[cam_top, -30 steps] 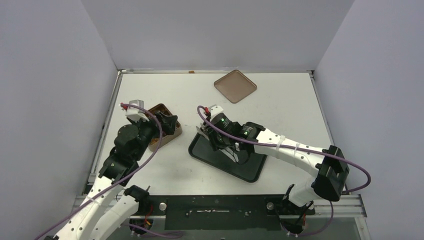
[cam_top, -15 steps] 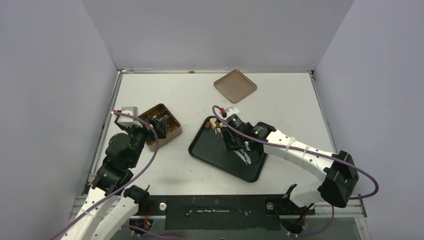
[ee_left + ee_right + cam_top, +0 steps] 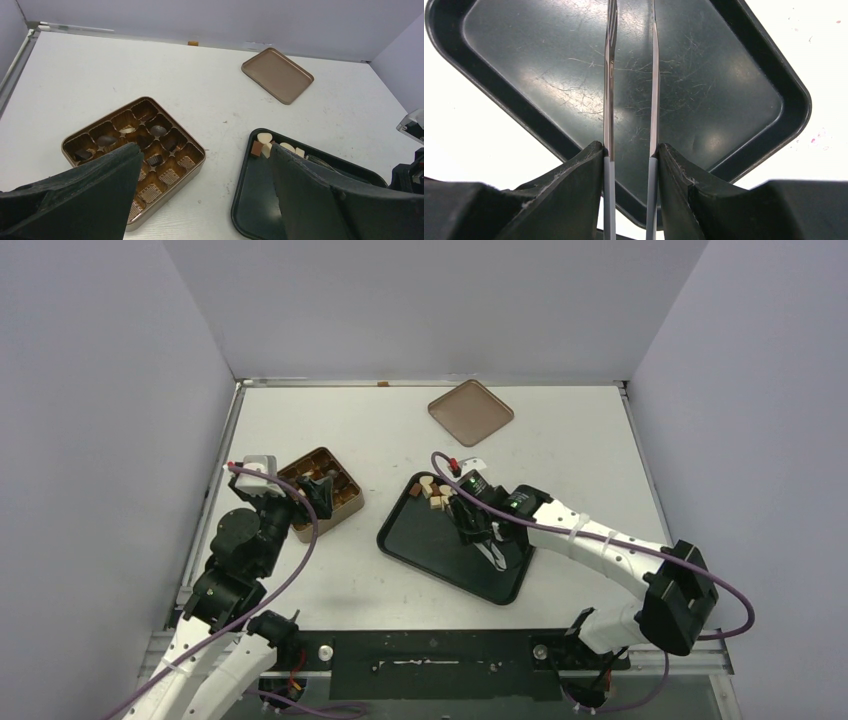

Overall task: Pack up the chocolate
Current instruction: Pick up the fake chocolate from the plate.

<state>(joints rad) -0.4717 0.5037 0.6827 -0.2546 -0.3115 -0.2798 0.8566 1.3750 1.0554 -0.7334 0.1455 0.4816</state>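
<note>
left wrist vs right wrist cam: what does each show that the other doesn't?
Left wrist only: the square gold-brown tin with a few chocolate pieces in its cups, the flat brown square lid farther back, and cream and brown pieces bunched in a far corner of the black rectangular tray. Right wrist only: thin metal tweezers gripped in the right hand, blades over bare, scratched tray floor, no chocolate in sight. Both: that tray and the white table.
</note>
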